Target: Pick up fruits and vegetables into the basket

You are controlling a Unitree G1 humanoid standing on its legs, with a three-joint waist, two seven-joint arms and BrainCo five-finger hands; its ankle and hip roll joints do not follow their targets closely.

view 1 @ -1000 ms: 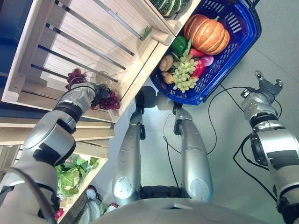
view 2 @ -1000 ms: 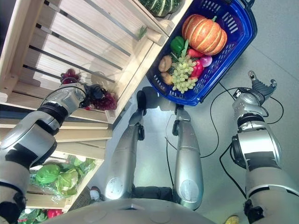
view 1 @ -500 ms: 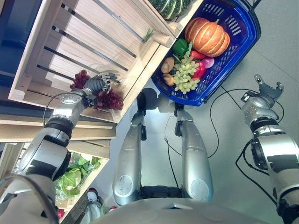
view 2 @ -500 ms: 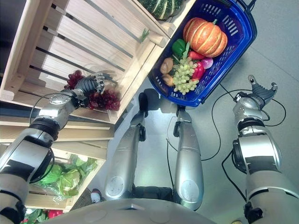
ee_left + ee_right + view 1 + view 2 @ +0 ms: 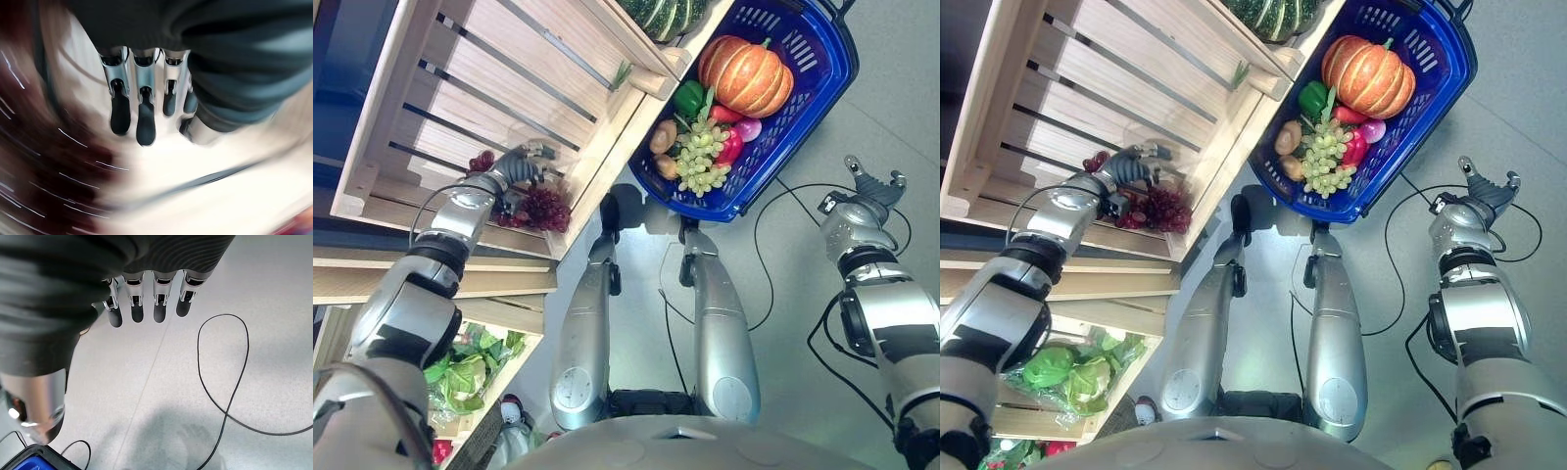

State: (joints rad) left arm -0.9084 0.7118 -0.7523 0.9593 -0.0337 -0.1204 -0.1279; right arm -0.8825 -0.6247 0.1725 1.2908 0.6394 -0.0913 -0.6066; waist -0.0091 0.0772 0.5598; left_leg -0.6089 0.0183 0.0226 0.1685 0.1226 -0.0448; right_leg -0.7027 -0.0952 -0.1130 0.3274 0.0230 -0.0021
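Inside the wooden crate point(image 5: 480, 98), head views: left hand point(image 5: 517, 166), fingers half curled, holding nothing, hovers just above the red grapes point(image 5: 541, 209), which lie on the crate floor against its front wall; a smaller part of the bunch shows beyond the wrist. The grapes sit below and slightly basket-side of the fingertips, long axis along the front wall. The left hand is far nearer than the right hand point(image 5: 871, 184), which hangs idle and open over the floor, well apart. Blue basket point(image 5: 822, 88): pumpkin point(image 5: 746, 74), green grapes point(image 5: 697, 154), green pepper point(image 5: 688, 95), potato point(image 5: 661, 133), red items between. Lower shelf: lettuce point(image 5: 460, 372). Left wrist view: fingers point(image 5: 145, 117) partly curled together, dark red grapes blurred beside them, pale wood past the tips. Right wrist view: fingers point(image 5: 159, 303) straight over bare floor, basket corner at one edge. Judged step: reach for the red grapes, grasp not yet made.
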